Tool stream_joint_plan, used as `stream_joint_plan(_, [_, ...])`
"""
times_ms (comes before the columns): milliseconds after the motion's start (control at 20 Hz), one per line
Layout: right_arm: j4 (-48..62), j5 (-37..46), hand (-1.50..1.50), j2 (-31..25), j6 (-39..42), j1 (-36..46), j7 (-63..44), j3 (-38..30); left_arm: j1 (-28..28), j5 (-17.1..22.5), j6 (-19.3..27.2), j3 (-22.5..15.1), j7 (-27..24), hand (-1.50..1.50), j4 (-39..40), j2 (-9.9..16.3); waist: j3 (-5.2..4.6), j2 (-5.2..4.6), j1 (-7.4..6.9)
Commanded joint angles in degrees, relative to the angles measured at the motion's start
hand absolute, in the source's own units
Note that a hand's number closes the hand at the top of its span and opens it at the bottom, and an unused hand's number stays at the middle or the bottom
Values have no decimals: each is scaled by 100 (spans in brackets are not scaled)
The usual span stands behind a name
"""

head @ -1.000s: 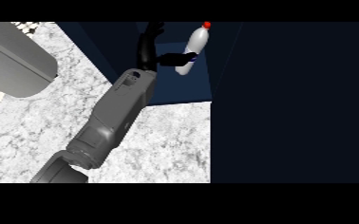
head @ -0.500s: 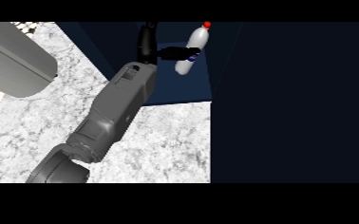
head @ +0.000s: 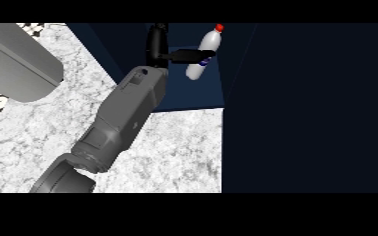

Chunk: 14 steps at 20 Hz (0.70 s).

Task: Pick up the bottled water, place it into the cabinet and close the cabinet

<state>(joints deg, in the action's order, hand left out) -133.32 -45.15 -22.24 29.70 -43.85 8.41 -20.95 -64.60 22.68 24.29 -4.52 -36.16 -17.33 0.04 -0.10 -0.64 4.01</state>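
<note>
The bottled water is white with a red cap and a blue label. It stands tilted inside the dark blue cabinet, cap toward the back. My left hand reaches into the cabinet just left of the bottle, with black fingers stretched sideways across the labelled middle. The grey forearm runs up from the lower left over the counter. My right hand shows nowhere.
A large dark panel, apparently the cabinet's door or side, fills the right half of the view. The marble counter lies in front of the cabinet. A grey rounded object sits at the upper left.
The left hand has straightened and pushed a little deeper into the cabinet. The bottle has barely moved.
</note>
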Motion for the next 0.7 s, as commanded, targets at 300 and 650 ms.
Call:
stream_joint_plan(300, [-1160,-36,-150,179,-472,-207,-521,-41,707,1003,25,-1078,252,-150,-1203,-4,-1,96,-111])
stream_joint_plan(650, [-860,-12,-150,187,-547,14,-598,-47,2378,1462,268,-2410,138,-150,-3037,-4,2,113,-320])
